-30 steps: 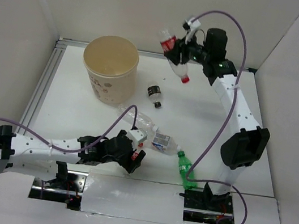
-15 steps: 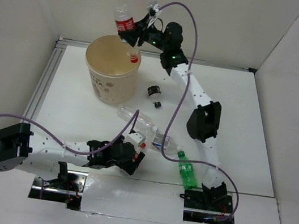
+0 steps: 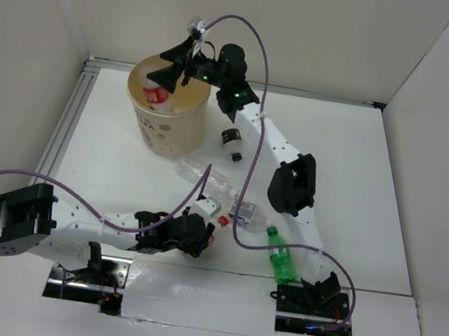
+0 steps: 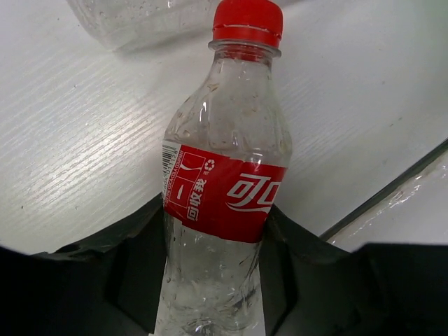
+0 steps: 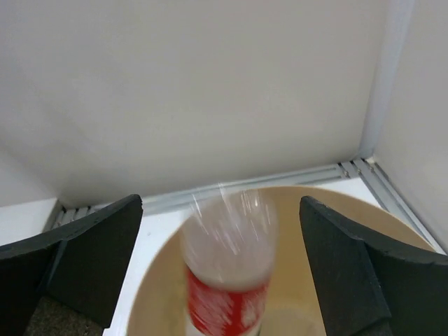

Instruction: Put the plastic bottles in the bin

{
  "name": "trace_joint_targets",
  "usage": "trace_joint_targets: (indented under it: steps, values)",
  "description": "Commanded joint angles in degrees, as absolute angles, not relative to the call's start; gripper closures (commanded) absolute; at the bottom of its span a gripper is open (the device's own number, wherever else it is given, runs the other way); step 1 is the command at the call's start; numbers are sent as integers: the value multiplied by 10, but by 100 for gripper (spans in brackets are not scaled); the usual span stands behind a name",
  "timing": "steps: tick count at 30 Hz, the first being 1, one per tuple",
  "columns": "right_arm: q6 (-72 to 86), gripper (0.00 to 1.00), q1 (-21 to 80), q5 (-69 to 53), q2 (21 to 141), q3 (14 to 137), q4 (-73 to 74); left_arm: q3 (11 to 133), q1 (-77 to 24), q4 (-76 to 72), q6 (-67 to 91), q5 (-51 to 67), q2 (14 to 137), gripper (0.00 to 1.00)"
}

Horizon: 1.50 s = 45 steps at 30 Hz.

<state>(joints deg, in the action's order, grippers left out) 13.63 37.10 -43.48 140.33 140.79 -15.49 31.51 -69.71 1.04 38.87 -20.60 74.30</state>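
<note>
A clear plastic bottle (image 4: 224,189) with a red label and red cap lies on the table, and my left gripper (image 4: 213,280) is shut on its body, both fingers pressed to its sides. From above, the left gripper (image 3: 203,233) sits near the front, the bottle's red cap (image 3: 223,219) poking out. My right gripper (image 3: 174,72) hangs open over the beige bin (image 3: 162,127). A red-labelled bottle (image 5: 227,280), blurred, is free between the wide fingers (image 5: 91,259) and inside the bin's rim (image 5: 399,224); from above this bottle (image 3: 156,94) is inside the bin.
A plain clear bottle (image 3: 205,178), a labelled one (image 3: 243,212) and a green one (image 3: 281,259) lie in front of the bin. A small dark-labelled bottle (image 3: 231,142) stands right of the bin. White walls enclose the table; a metal rail (image 3: 68,125) runs along the left.
The right arm swung left to above the bin, opened and let its red-labelled bottle drop. The left gripper went from open to shut on the red-capped bottle.
</note>
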Motion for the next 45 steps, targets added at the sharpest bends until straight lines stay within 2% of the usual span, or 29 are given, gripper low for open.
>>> trace_joint_targets:
  steps: [1,4,6,10,11,14,15,16,17,18,19,22,25,30,33,34,35,39,42,45]
  values:
    - [90,0,333,-448,1323,1404,-99,322,-700,14,383,-200,738,83]
    - [26,0,294,-404,1273,1444,19,351,-706,44,360,-200,702,86]
    - [-2,0,249,-386,1239,1414,71,384,-706,66,337,-206,651,86]
    - [-59,0,150,-388,1143,1273,196,456,-701,112,286,-256,578,87]
    - [-98,3,131,-388,1106,1240,249,473,-694,118,275,-278,569,89]
    - [-184,45,83,-412,1037,1096,362,526,-651,109,228,-303,550,93]
    - [-258,61,77,-426,1021,1019,391,545,-633,85,209,-316,545,94]
    - [-327,63,77,-442,986,981,437,553,-589,70,209,-324,545,94]
    - [-364,62,77,-452,964,943,453,559,-563,52,198,-324,545,94]
    - [-396,55,86,-458,944,866,467,565,-538,12,187,-324,550,96]
    - [-413,36,94,-458,921,828,467,583,-512,-4,187,-324,556,96]
    - [-454,1,131,-458,837,715,451,629,-411,-51,187,-316,605,91]
    - [-477,0,161,-474,788,672,451,681,-318,-59,220,-286,663,90]
    - [-496,0,198,-483,782,658,489,729,-214,-50,267,-236,716,78]
    - [-440,0,227,-453,776,620,455,740,-189,-32,272,-242,750,64]
    - [-395,0,232,-429,776,608,418,740,-171,-26,272,-236,759,55]
    - [-375,0,242,-415,776,588,399,740,-163,-17,272,-229,768,35]
    - [-317,0,271,-339,794,557,331,745,-138,1,265,-181,795,12]
    - [-293,0,286,-288,807,544,285,745,-138,1,251,-168,781,2]
    - [-287,0,295,-247,825,531,258,745,-158,1,212,-156,748,1]
